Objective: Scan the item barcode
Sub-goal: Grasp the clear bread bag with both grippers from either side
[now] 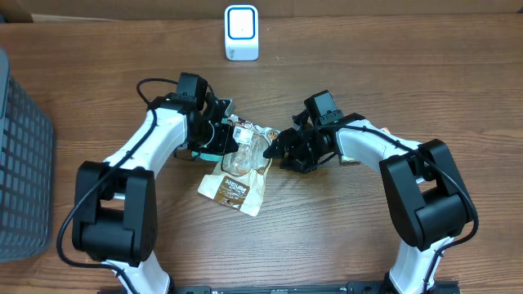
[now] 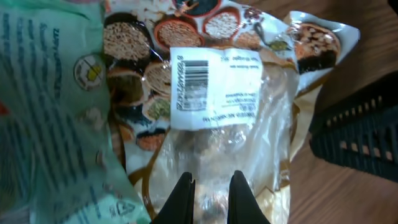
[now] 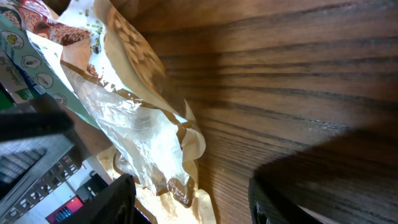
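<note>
Two snack pouches lie on the counter (image 1: 327, 237). My left fingers (image 2: 185, 196) are shut over the clear middle of one, barcode label (image 2: 189, 78) exposed, likely for the scanner (image 1: 241, 33). My right fingers (image 3: 115, 199) stand open at its edge.

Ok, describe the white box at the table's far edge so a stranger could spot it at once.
Look at the wooden table and follow its far edge to the middle, beyond the snack bags. There stands a small white box, alone and upright; its face shows a blue-lit rounded square, which nothing else here has.
</note>
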`<state>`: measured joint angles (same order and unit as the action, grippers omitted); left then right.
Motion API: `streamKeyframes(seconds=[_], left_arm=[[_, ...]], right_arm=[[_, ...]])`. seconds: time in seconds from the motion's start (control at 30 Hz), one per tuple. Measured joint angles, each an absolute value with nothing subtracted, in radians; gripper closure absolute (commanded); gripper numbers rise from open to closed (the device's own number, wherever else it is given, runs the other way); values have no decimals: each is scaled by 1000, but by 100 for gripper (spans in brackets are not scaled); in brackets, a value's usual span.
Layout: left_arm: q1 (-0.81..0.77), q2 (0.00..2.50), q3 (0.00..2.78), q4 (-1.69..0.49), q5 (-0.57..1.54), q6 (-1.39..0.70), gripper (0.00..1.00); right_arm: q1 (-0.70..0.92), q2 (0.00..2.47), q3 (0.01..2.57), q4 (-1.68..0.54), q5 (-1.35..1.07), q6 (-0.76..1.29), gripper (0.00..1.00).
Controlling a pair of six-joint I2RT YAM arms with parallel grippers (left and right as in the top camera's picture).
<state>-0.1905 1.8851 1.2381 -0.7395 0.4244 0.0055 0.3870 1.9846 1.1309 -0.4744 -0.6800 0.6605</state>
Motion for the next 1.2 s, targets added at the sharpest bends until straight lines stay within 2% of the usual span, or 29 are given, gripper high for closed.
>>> streamKeyframes(seconds=[0.33, 0.63, 0.7, 0.73, 0.8, 1.0, 1.2], left_arm=[[-187, 1982, 1242, -724, 442, -62, 96], [-177, 2038, 1270, -733, 529, -129, 95], [-170, 2043, 1270, -735, 541, -136, 96], [-165, 2045, 1270, -736, 548, -140, 96], [-160, 2048, 1270, -736, 557, -148, 96], [-159, 2049, 1270, -736, 558, -152, 96], [-159, 2054, 1269, -741, 551, -157, 96]], right_arm=[[404, 1985, 1127, -458, -657, 708, 55], [477, 1985, 1118, -371, -587, 817, 73], [502, 1985, 1116, -350, -566, 841, 78], [513, 1985, 1113, -343, -558, 850, 89], [531, 1985, 1110, -328, -546, 861, 96], [537, 1985, 1109, -316, -552, 869, 96], [463, 1982, 1111, -376, -642, 694, 96]])
